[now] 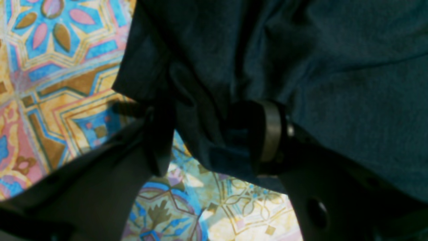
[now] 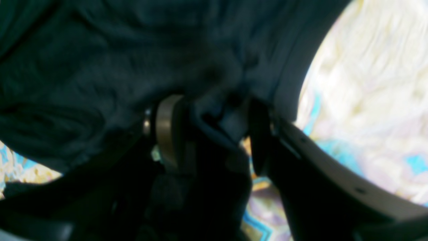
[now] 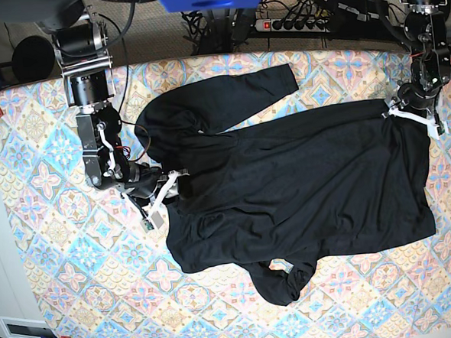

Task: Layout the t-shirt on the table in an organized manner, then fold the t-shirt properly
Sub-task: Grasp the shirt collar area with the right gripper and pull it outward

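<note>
The black t-shirt lies spread across the middle of the counter, its body mostly flat, with one long sleeve reaching toward 12 o'clock and the other curled into a bunch near 6 o'clock. In the base view the right claw sits at the garment's 9 o'clock edge, and the right wrist view shows a fold of dark cloth between its two parted fingers, so it is not yet gripping the t-shirt. The left claw is at the upper corner of the shirt toward 2 o'clock; the left wrist view shows a gathered bit of fabric below its parted fingers, so it too is not clamped on the t-shirt, with the patterned cloth of the counter visible beneath. Both arms reach in from the far edge.
</note>
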